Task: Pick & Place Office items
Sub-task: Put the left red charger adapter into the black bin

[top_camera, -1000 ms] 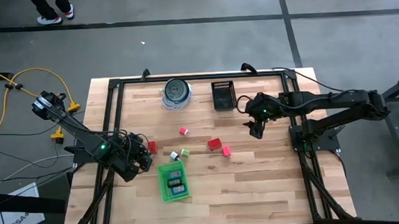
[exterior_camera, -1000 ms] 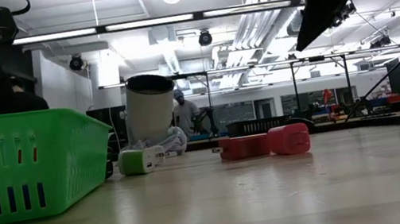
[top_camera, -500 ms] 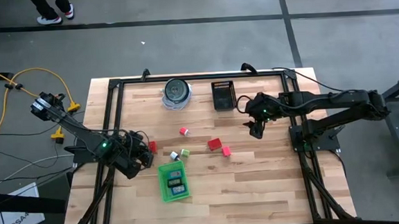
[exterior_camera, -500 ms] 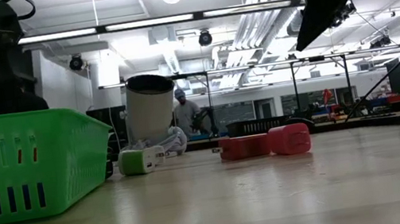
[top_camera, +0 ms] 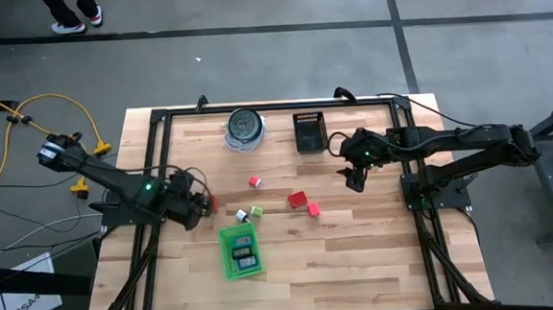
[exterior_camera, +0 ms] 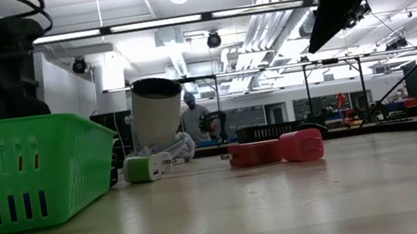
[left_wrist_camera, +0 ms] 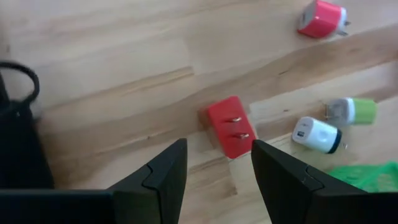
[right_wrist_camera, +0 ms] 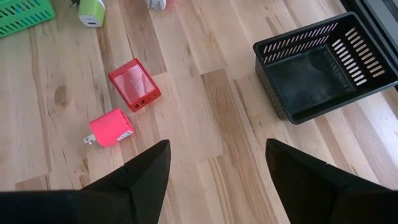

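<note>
Left gripper (top_camera: 199, 207) over left part of desk (top_camera: 379, 254), jaws parted and empty, poised well above red two-prong plug block (left_wrist_camera: 230, 126) lying prongs-up; aligned so the block falls between the fingers, presumably for the next pick. Not yet in contact, as far as the left wrist view shows.

Just right of that: white plug piece (left_wrist_camera: 317, 134) and green-and-grey plug piece (left_wrist_camera: 352, 111) side by side, loose on wood. Green tray (top_camera: 240, 250) just nearer than these, already holding a few small pieces, blue and dark among them; likely the drop-off, hence the left arm's station beside it.

Toward centre: small pink-red plug (top_camera: 255, 182), then red flat block (right_wrist_camera: 134, 83) and pink plug cube (right_wrist_camera: 112, 129) close together, apart from the tray, not yet sorted.

Far edge: round clear-and-dark container (top_camera: 244, 125) and black slotted basket (right_wrist_camera: 329, 65), basket empty.

Right gripper (top_camera: 355, 181) hanging above right-centre of desk, jaws spread wide, nothing held; waiting between basket and red pair.

No brand, label or readable writing on any item.
</note>
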